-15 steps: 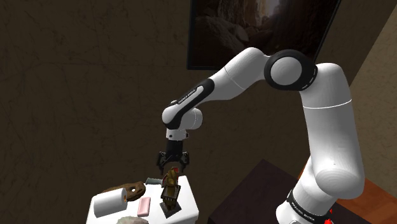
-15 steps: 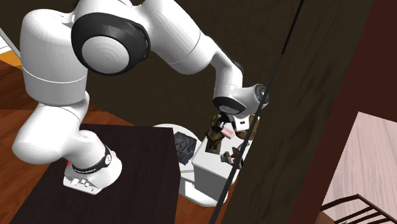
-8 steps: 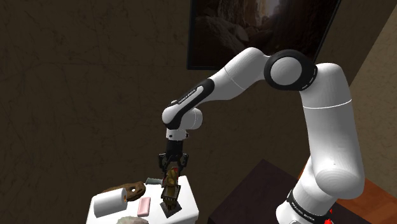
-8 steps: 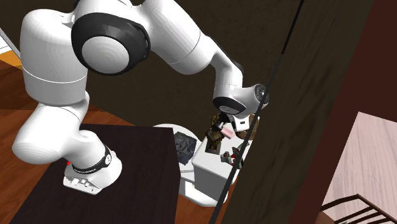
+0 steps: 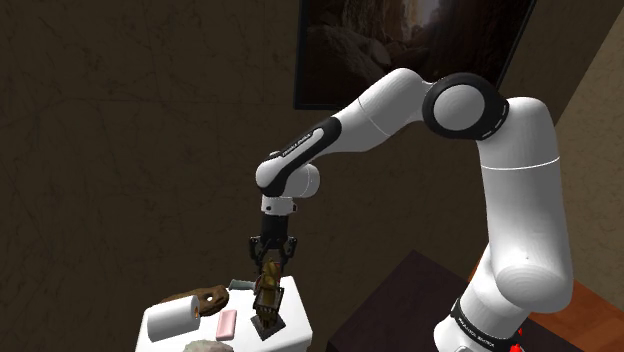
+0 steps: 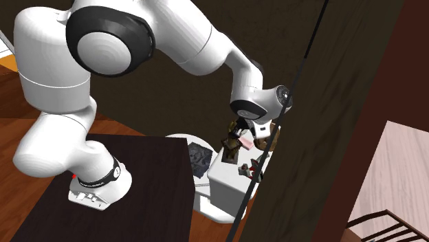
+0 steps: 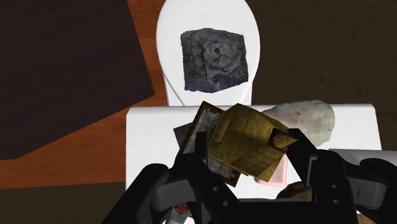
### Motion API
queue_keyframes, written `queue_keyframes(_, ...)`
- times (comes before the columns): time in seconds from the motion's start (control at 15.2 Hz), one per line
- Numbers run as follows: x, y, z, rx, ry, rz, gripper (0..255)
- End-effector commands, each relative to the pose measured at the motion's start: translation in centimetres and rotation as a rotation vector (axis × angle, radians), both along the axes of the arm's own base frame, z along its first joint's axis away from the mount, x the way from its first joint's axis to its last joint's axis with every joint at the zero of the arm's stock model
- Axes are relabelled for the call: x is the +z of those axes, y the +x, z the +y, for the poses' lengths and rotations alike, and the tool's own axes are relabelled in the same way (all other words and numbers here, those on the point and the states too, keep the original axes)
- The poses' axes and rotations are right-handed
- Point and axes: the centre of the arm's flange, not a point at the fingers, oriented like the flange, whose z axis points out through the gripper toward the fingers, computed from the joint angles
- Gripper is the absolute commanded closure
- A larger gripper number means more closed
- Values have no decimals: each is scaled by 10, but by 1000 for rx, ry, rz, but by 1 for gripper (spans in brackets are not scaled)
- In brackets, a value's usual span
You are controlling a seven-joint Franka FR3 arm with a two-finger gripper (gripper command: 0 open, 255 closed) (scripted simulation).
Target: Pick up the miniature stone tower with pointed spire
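Tower [image 7: 248, 143] tight between both fingers [image 7: 303, 158]

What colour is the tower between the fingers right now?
The tower is mottled golden-brown, with a darker grey-brown foot. The wrist view shows it best.

White arm [image 5: 520, 200], dark round joints [image 5: 460, 108], black fingers [image 7: 194, 175], red base marks [image 5: 516, 347]

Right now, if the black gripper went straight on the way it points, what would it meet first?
The brown-gold miniature stone tower: it sits between the fingers of the black gripper, apparently clasped. Beyond it, probably the flat white surface under its base.
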Motion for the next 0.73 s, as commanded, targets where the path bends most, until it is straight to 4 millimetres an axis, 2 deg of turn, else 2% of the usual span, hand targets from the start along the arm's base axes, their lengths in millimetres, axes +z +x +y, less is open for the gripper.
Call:
queue_keyframes(0.0, 11, 1, 0, 0, 0, 0, 255)
queue_keyframes(0.59, 59, 1, 0, 0, 0, 0, 255)
queue_keyframes(0.66, 60, 1, 0, 0, 0, 0, 255)
